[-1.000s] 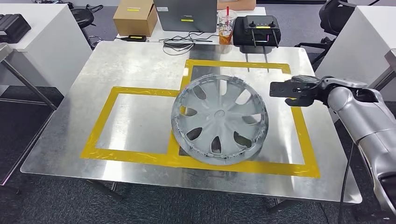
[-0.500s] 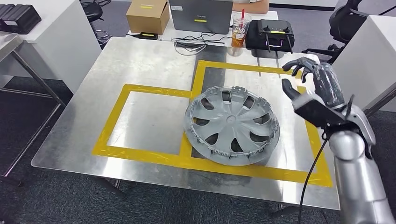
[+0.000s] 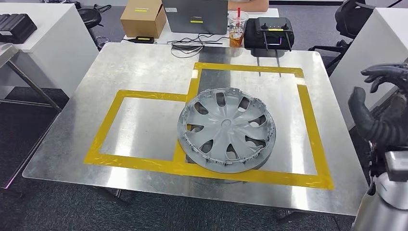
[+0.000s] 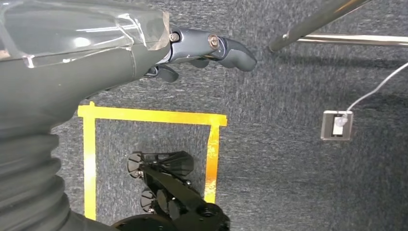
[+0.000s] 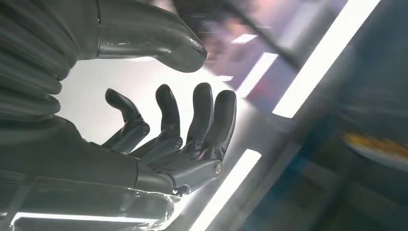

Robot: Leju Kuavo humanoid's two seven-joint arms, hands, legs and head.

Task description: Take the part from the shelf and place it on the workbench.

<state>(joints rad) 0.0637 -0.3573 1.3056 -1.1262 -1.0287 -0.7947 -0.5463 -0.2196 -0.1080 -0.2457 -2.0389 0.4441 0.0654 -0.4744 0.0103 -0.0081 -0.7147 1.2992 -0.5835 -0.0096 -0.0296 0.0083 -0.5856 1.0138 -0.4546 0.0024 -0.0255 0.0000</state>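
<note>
The part, a grey wheel cover point(image 3: 226, 129), lies flat on the metal workbench point(image 3: 144, 62), over the yellow tape between the two marked squares. Nothing touches it. My right hand point(image 3: 382, 108) is raised off the bench's right edge, well clear of the cover, its fingers point(image 5: 192, 120) spread and holding nothing. My left hand point(image 4: 202, 50) hangs low over the carpet beside a yellow floor marking point(image 4: 149, 115), fingers loosely extended, empty.
Behind the bench stand a cardboard box point(image 3: 141, 18), a laptop point(image 3: 195, 15), a drink cup point(image 3: 235, 29) and a black controller point(image 3: 268, 31). White tables flank the bench on both sides. A bench leg point(image 4: 317, 21) crosses the left wrist view.
My right hand drew back from over the bench's right side to beyond its right edge and rose toward the camera. The view shifted slightly. The wheel cover stays where it lies.
</note>
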